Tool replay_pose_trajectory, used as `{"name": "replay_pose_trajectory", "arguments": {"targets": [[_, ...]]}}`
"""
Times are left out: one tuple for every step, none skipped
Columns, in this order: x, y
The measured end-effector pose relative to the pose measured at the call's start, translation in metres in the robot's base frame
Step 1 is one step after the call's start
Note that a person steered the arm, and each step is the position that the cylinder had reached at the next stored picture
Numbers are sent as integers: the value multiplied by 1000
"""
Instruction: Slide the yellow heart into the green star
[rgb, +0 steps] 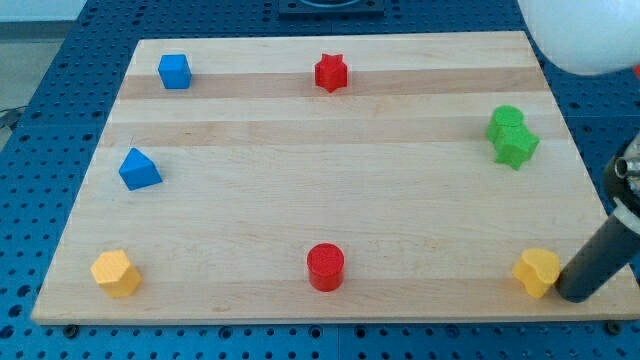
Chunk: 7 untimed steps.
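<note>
A pale wooden board (300, 190) with long grain bands lies on a blue perforated table (60, 60), and a blurred white rounded shape (580, 35) fills the view's top right corner. At the view's left stand a yellow hexagonal block (116, 272) near the bottom corner, a blue triangular block (139, 169) above it, and a blue cube (174, 71) near the top edge. In the middle a red star (331, 73) sits near the top and a red cylinder (325, 266) near the bottom. At the right, a green round block (506, 121) touches the green star (516, 146) just below it. The yellow heart (538, 271) sits at the board's bottom right corner, well below the star; which way it points, I cannot tell. My tip (572, 294) rests just beside the heart's right side, the dark rod (600, 258) slanting up to the right. The arm carries no jaws.
</note>
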<state>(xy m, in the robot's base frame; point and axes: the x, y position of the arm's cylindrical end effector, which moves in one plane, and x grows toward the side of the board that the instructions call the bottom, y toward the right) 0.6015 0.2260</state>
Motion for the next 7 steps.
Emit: {"name": "replay_pose_trajectory", "arguments": {"targets": [[-11, -2], [-26, -2], [-15, 0], [11, 9], [17, 5], [16, -21], [15, -37]]}}
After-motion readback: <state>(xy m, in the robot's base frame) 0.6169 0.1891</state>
